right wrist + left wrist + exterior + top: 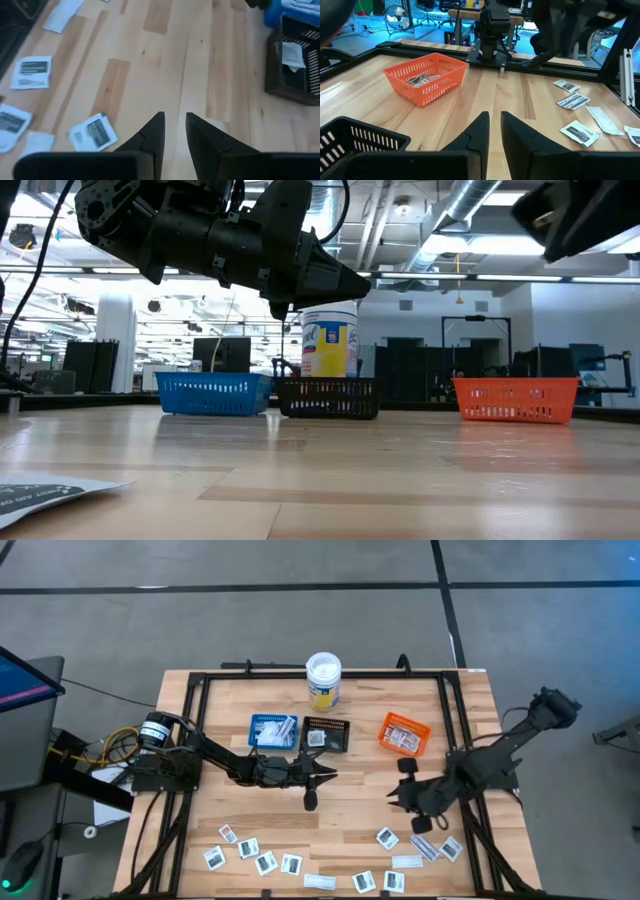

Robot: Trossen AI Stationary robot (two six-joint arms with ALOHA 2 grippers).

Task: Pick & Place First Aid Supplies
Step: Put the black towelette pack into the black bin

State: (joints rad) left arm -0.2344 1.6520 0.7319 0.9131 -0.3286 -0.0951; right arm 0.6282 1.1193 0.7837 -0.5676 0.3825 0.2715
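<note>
Left pincer point(312, 780): fingers a narrow gap apart, nothing between them, above bare desk point(350, 790) just beside the black tray point(326, 734).

Right pincer point(173, 131): likewise slightly parted and empty.

First aid packets point(386, 837): scattered flat just beyond the right pincer, toward the desk's near edge.

Risk: thin packets lying flush; fingers could skid over one, or pinch two overlapping.

1. Lighting is bright and even; ceiling fixtures point(455, 242) glare in the low view.
2. Shadows on the desk point(360, 795) are soft and short beneath both arms.
3. The right wrist view is blurred throughout.
4. In the low view, the near packet point(50, 492) is fairly sharp.
</note>
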